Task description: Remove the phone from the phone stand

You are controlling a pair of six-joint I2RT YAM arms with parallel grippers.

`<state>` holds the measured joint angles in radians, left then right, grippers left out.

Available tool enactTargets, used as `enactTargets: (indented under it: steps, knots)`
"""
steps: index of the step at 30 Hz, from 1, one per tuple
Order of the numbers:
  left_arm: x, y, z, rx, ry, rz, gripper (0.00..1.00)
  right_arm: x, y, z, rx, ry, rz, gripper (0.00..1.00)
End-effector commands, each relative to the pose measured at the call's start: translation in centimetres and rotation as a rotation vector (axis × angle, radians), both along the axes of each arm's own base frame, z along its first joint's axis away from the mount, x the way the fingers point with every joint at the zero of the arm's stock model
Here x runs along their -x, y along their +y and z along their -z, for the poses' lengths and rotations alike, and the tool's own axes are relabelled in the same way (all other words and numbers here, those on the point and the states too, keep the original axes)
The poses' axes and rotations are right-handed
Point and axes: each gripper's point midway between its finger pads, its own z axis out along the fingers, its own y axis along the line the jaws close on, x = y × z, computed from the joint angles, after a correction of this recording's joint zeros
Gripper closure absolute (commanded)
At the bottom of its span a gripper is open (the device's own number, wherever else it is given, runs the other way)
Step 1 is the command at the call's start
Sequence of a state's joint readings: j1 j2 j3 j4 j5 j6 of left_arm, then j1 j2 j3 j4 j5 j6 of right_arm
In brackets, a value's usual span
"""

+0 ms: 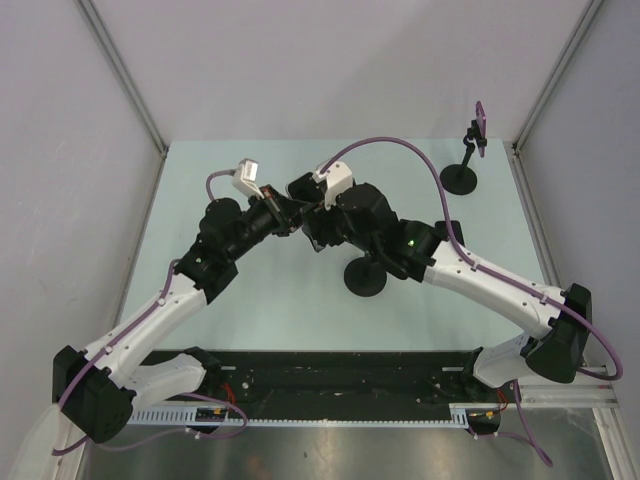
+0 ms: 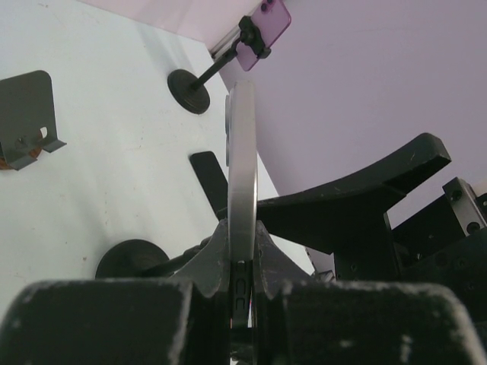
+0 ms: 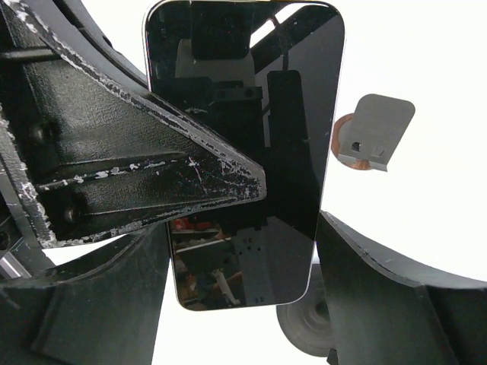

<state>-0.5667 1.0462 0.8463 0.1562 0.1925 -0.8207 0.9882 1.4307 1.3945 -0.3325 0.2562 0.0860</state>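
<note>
A phone with a silver rim and black screen (image 3: 243, 152) stands upright where the two arms meet. It shows edge-on (image 2: 242, 152) in the left wrist view. My left gripper (image 2: 242, 251) (image 1: 292, 213) is shut on its two faces near the middle, and one left finger (image 3: 137, 175) lies across the screen. My right gripper (image 3: 242, 224) (image 1: 312, 222) spans the phone's width, its fingers meeting both long edges. The phone stand's round black base (image 1: 366, 277) (image 2: 129, 258) sits just below. Its stalk runs up toward the phone, and the clamp is hidden behind the fingers.
A second stand (image 1: 460, 178) at the back right corner carries a purple phone (image 1: 481, 118) (image 2: 262, 23). A bent grey metal bracket (image 2: 27, 114) (image 3: 374, 133) lies on the pale table. Grey walls close in the left, right and back sides.
</note>
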Motion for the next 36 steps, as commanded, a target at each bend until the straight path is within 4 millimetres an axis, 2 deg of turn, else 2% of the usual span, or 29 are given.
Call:
enactTargets:
  steps: [1,2,4,8,9,13,16,19,20,22,23,25,26,28,29,32,35,36]
  knots:
    - [1.9,-1.0,-5.4,0.108,-0.124,0.073,1.0,-0.2,0.4,-1.8,-0.05,-0.044,-0.001,0.44]
    - [2.1,-1.1,-5.5,0.109,-0.126,0.079,1.0,-0.3,0.3,-1.7,-0.047,-0.041,0.004,0.45]
    - [2.2,-1.1,-5.7,0.112,-0.133,0.082,1.0,-0.4,0.1,-1.6,-0.041,-0.039,0.011,0.41]
    - [2.4,-1.0,-6.1,0.116,-0.143,0.086,0.99,-0.7,-0.3,-1.3,-0.029,-0.034,0.033,0.22]
    - [2.3,-1.0,-6.1,0.114,-0.145,0.084,1.0,-0.8,-0.5,-1.3,-0.027,-0.035,0.042,0.2]
    - [2.4,-1.0,-6.0,0.113,-0.145,0.084,1.0,-1.0,-0.8,-1.4,-0.028,-0.035,0.053,0.14]
    - [2.5,-1.0,-5.9,0.113,-0.145,0.087,1.0,-1.0,-0.7,-1.3,-0.028,-0.032,0.051,0.15]
    - [2.5,-1.0,-6.0,0.114,-0.146,0.085,1.0,-0.9,-0.6,-1.2,-0.028,-0.03,0.042,0.28]
    - [2.4,-1.1,-5.8,0.11,-0.145,0.085,1.0,-0.8,-0.6,-1.4,-0.032,-0.031,0.039,0.39]
    - [2.4,-1.0,-5.7,0.105,-0.149,0.083,1.0,-0.7,-0.7,-1.8,-0.039,-0.037,0.037,0.56]
    - [2.4,-1.0,-5.8,0.102,-0.155,0.081,0.99,-0.6,-0.8,-1.9,-0.04,-0.037,0.037,0.73]
    - [2.3,-0.7,-5.9,0.087,-0.177,0.066,0.87,-0.7,-1.5,-2.7,-0.055,-0.046,0.047,0.82]
    - [2.3,-0.5,-6.0,0.082,-0.189,0.058,0.72,-0.7,-1.8,-2.9,-0.058,-0.048,0.051,0.9]
    - [2.2,0.0,-6.5,0.059,-0.232,0.038,0.57,-1.0,-3.1,-3.5,-0.063,-0.053,0.076,0.96]
    - [2.1,0.3,-6.8,0.054,-0.247,0.022,0.43,-1.2,-3.6,-3.7,-0.065,-0.054,0.089,1.0]
    - [2.1,1.1,-7.4,0.022,-0.294,-0.012,0.24,-2.0,-6.1,-4.2,-0.06,-0.049,0.143,1.0]
    - [1.8,2.1,-7.5,-0.033,-0.334,-0.056,0.11,-3.1,-9.1,-4.1,-0.041,-0.037,0.221,1.0]
    - [1.6,2.6,-7.3,-0.069,-0.348,-0.083,0.09,-3.5,-10.2,-3.5,-0.016,-0.021,0.25,1.0]
